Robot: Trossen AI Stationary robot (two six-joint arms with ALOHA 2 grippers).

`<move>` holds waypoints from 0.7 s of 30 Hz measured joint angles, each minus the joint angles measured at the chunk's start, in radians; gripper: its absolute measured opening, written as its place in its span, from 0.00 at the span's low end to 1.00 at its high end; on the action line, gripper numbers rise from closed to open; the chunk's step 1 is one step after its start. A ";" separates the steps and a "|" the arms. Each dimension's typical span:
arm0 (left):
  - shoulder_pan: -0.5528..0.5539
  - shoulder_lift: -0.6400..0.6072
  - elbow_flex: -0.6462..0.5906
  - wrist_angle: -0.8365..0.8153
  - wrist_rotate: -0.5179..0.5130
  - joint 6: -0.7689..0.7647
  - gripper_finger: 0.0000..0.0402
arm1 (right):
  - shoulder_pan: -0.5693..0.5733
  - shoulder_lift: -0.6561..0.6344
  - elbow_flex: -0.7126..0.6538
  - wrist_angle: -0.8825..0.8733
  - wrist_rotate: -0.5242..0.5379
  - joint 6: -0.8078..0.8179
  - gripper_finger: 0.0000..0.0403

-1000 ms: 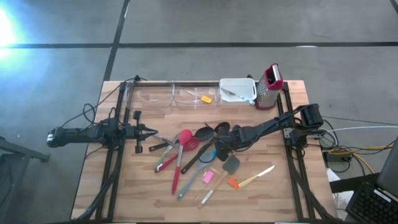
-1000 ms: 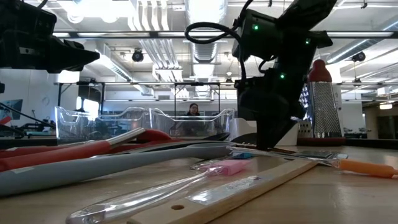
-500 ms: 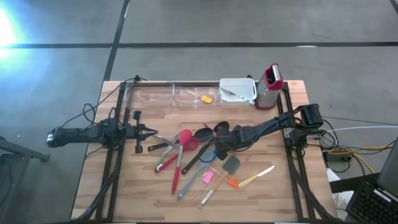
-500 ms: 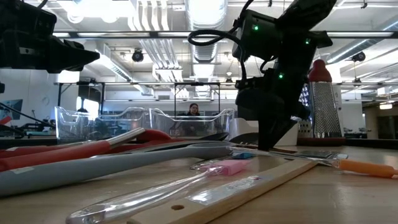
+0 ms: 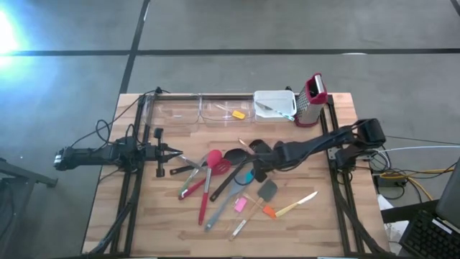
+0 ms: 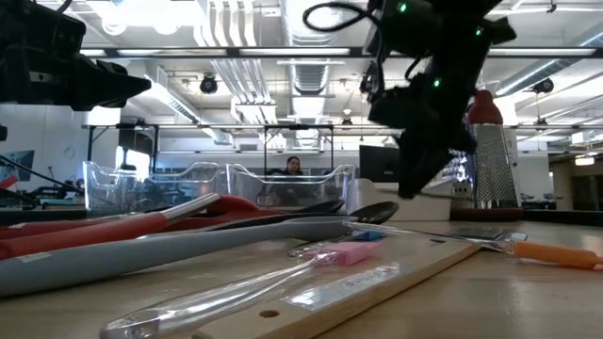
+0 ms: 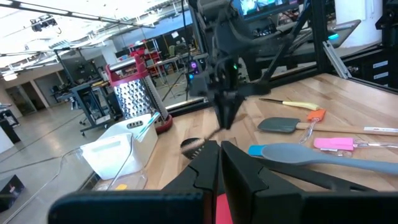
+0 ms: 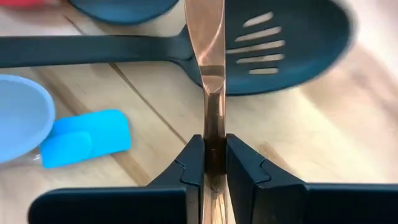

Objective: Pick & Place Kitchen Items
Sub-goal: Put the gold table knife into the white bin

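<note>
Right wrist view shows the right gripper (image 8: 214,163) clamped on a copper-coloured utensil handle (image 8: 211,62) — now lifted off the pile, above the slotted spoon (image 8: 273,53). Pick looks done. Left gripper (image 5: 172,152) waits at the table's left, fingers nearly together.

The table (image 5: 323,216) was pale, matt wood. The utensil (image 8: 210,56) pinched in the right gripper (image 8: 214,158) looked like glossy copper-toned metal; the slotted spoon (image 8: 273,53) was matt black plastic. The grater (image 5: 310,108) was shiny steel.

I've lifted my right claw (image 6: 421,179) off the pile, raising the copper utensil (image 8: 210,74) pinched between my fingers.
</note>
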 joint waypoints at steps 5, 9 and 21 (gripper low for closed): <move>0.000 0.000 0.000 0.000 0.000 0.000 0.06 | -0.038 -0.127 0.000 -0.108 0.038 -0.024 0.07; 0.000 0.000 0.000 0.000 0.000 0.000 0.06 | -0.100 -0.237 0.000 -0.153 0.051 -0.096 0.07; 0.000 0.000 0.000 0.001 0.000 0.000 0.06 | -0.363 -0.458 0.109 -0.163 0.066 -0.379 0.07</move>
